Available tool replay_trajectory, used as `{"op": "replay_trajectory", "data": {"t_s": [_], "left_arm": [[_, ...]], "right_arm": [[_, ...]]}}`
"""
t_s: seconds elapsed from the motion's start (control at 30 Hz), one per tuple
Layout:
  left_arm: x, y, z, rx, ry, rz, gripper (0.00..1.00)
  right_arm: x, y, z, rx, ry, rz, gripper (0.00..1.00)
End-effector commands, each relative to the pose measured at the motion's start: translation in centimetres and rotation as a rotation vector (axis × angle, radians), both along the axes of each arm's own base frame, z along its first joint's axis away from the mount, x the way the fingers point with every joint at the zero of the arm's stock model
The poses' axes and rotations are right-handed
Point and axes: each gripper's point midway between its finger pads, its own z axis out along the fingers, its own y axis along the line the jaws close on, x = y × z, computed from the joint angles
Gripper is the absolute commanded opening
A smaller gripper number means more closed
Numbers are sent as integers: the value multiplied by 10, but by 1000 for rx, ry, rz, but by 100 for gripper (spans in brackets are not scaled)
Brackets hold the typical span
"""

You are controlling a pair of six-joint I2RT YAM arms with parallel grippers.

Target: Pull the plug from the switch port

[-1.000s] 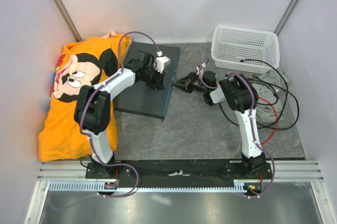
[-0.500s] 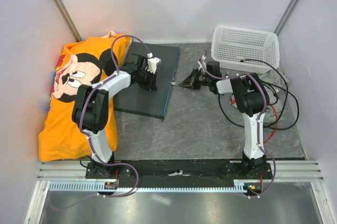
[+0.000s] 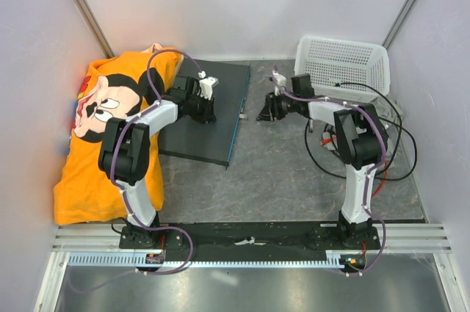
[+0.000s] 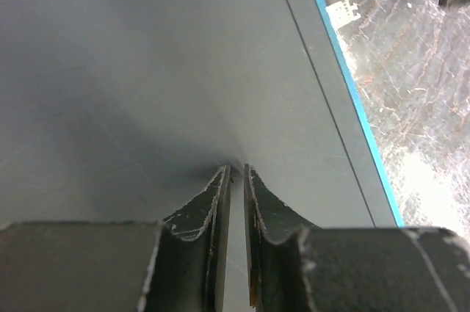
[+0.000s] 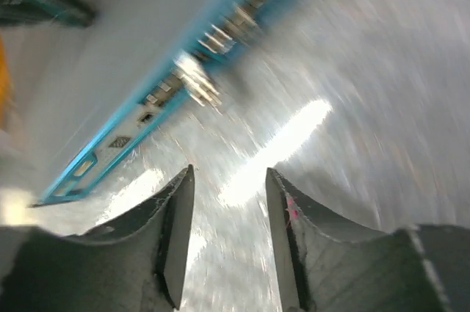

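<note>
Switch (image 3: 209, 139), left fingers (image 4: 209, 216) nearly closed on its top, right fingers (image 5: 172, 231) apart, empty

The left gripper (image 4: 236, 172) reaches right, tipped down and pinched nearly together, while the right gripper (image 5: 228, 174) points left, spread apart.

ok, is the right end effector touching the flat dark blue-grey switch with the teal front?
Apart. Right wrist view: bare grey table lies between the open right end effector and the switch.
</note>
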Motion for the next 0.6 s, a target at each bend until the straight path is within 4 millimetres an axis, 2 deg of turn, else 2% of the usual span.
{"op": "replay_trajectory", "data": {"t_s": [0.0,0.03,0.07,0.13,0.17,0.23,0.37,0.43,0.57], "left_arm": [[9,10,13,-6,-50,44,20],[11,12,14,-9,-57,50,20],[12,12,16,-12,-63,51,20],[14,13,25,-18,-87,54,20],[14,14,26,-18,-91,56,20],[13,15,33,-21,-110,56,20],[13,20,36,-31,-123,75,20],[11,22,32,-34,-114,89,20],[7,24,28,-36,-108,92,20]], "right_arm": [[6,13,12,-202,-273,253,55],[7,18,-2,-235,-295,306,55],[21,27,12,-241,-344,326,56],[19,33,-4,-275,-332,392,57],[29,37,3,-293,-373,399,58],[28,41,-5,-343,-375,441,59],[37,42,1,-416,-456,480,60],[30,45,-4,-430,-437,515,60],[21,55,-1,-389,-416,539,60]]}}
